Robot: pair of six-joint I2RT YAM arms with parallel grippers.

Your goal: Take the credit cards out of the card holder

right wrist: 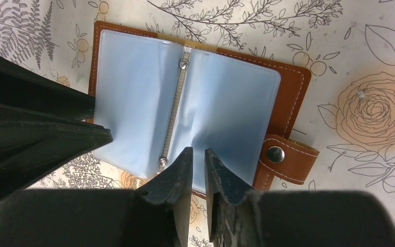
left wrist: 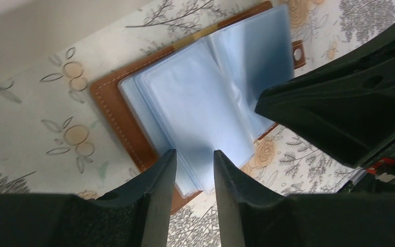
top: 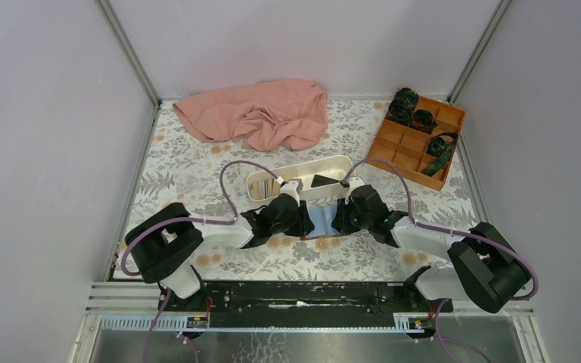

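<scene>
From above, the card holder (top: pixel 321 221) lies open and flat on the table (top: pixel 189 174), close to the near edge and right between the two arms. The left gripper (top: pixel 307 224) comes at it from the left and the right gripper (top: pixel 336 223) from the right, so both tips sit over its blue inside. Just behind it is a long white tray (top: pixel 300 168), and some thin credit cards (top: pixel 262 187) stand in the tray's left end. They are too small to tell more. A pink cloth (top: pixel 257 113) lies crumpled at the back. An orange box (top: pixel 420 140) with small sections sits at the back right, with dark things in some of them. The table has a flower pattern, and plain grey walls (top: pixel 45 113) stand on three sides. In the left wrist view, the left fingers (left wrist: pixel 159 195) have a small gap between them, and the near corner of the light blue sleeves (left wrist: pixel 200 103) shows in that gap. I cannot tell if they touch it. The right gripper is the big black shape over the sleeves' right edge. In the right wrist view, the right fingers are almost together, with just a thin gap, right over the bottom edge of the sleeves beside the metal strip (right wrist: pixel 174 113) down the middle. The brown snap tab (right wrist: pixel 283 157) sticks out to the right of them.
</scene>
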